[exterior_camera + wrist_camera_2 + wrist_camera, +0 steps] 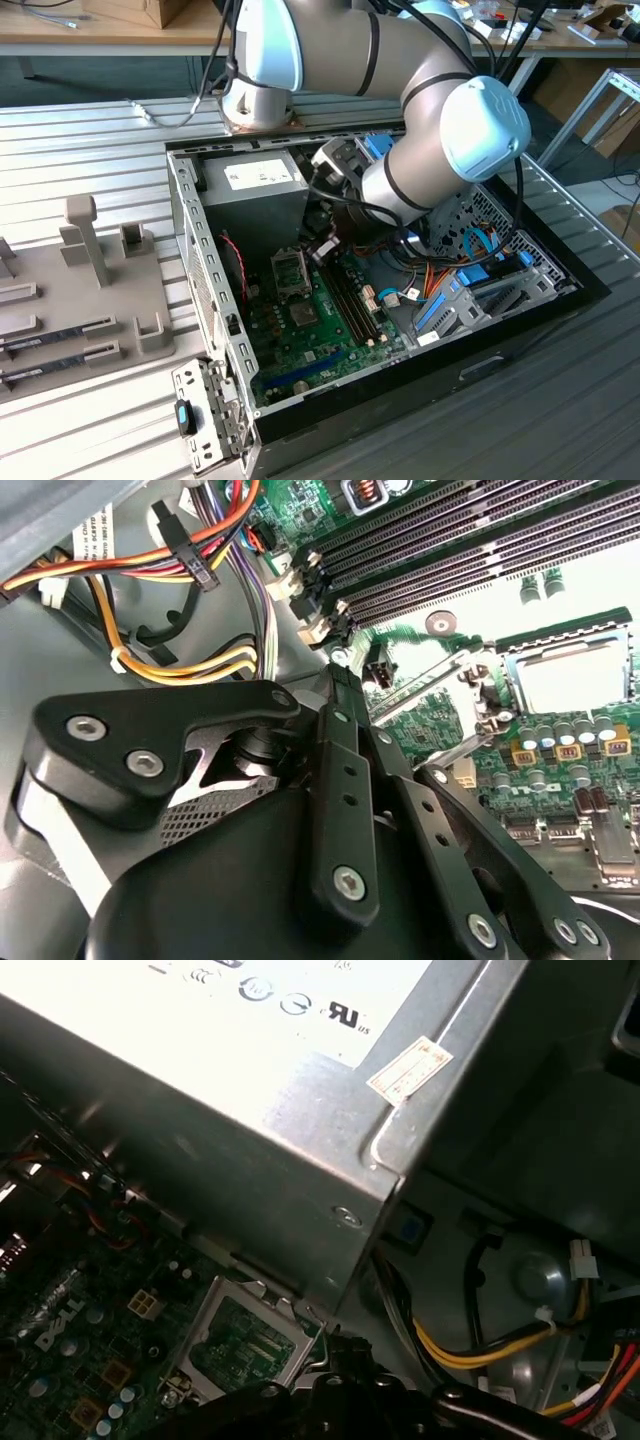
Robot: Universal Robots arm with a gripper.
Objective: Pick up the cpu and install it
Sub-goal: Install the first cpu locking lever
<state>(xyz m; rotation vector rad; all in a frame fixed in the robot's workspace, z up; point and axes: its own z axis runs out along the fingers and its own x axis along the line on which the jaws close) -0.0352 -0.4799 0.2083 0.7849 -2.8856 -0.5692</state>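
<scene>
Across the ridged metal counter (120,140) lies an open computer case (196,240), with a grey tray (60,300) of fixtures beside it on the exterior view's left. The arm (420,150) bends down over the case's far rim and reaches into it. A boxy power supply (255,195) fills the corner nearest the arm's base, and the green motherboard (320,340) covers the floor of the case below it.

The claw (325,243) hangs low over the board, between the memory slots (355,300) and the socket (290,270), just beside the socket. Its black links crowd both wrist views, and the claw is shut together on nothing.

In the second wrist view the socket's hinged frame (425,690) stands raised, right by the claw. Inside the socket sits a pale, bright square that I take for the cpu (575,675). Glare makes this uncertain, and it could be the bare socket bed.

By that reading, the step in hand is the seating itself: the chip is in its place and the frame is not yet down over it. Any move here calls for a short, straight path, since the raised frame is close on one side and the bundle of cables (190,665) lies near on the other.
</scene>
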